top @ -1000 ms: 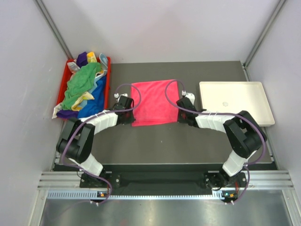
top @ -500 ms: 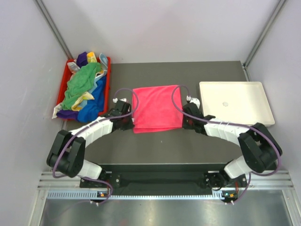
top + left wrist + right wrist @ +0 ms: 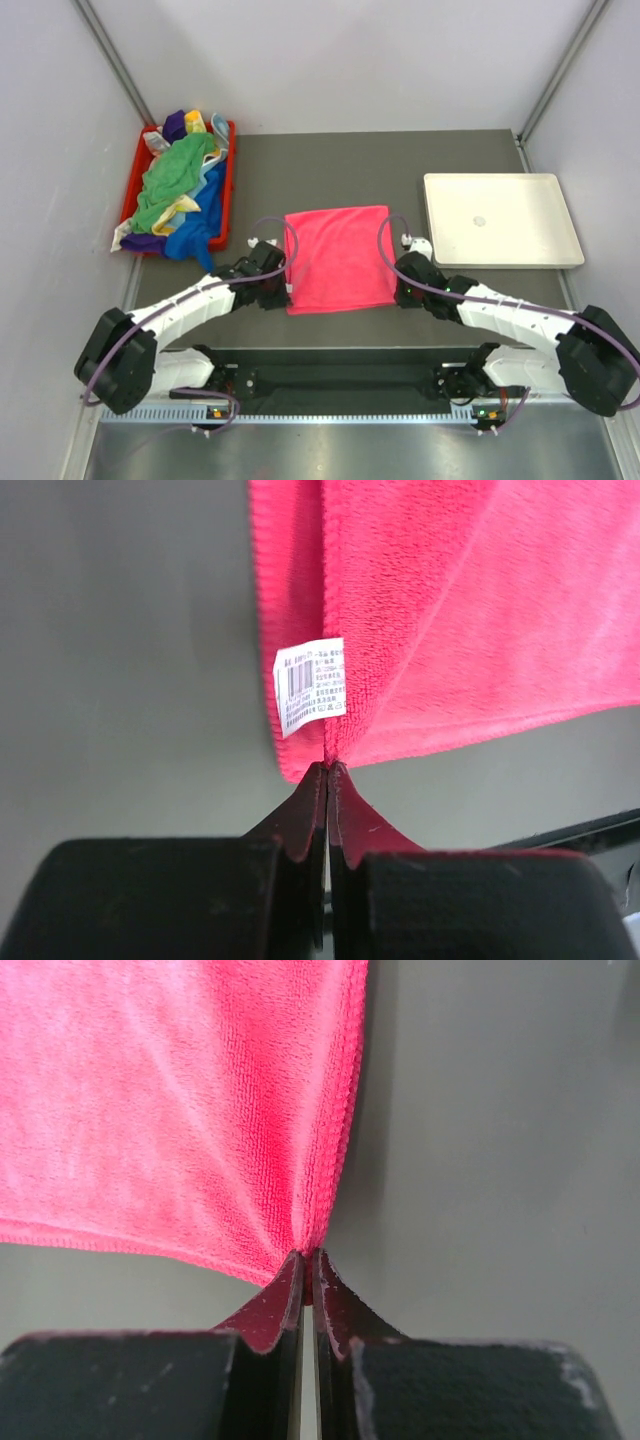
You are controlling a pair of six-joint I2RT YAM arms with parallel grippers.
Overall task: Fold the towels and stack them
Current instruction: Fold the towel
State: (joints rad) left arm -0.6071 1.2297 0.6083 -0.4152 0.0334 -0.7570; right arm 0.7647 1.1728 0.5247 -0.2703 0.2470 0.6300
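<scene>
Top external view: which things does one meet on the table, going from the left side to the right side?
red bin → left gripper → pink towel → right gripper → white tray

The pink towel (image 3: 338, 258) is plain bright pink; its label (image 3: 310, 685) is white with black print. The bin (image 3: 228, 190) is red and holds a green towel (image 3: 170, 180), a blue towel (image 3: 190, 238) and a purple towel (image 3: 174, 125). The tray (image 3: 520, 235) is white. The desk (image 3: 330, 165) is dark grey. The left end effector (image 3: 328, 770) and the right end effector (image 3: 308, 1257) are black.
</scene>
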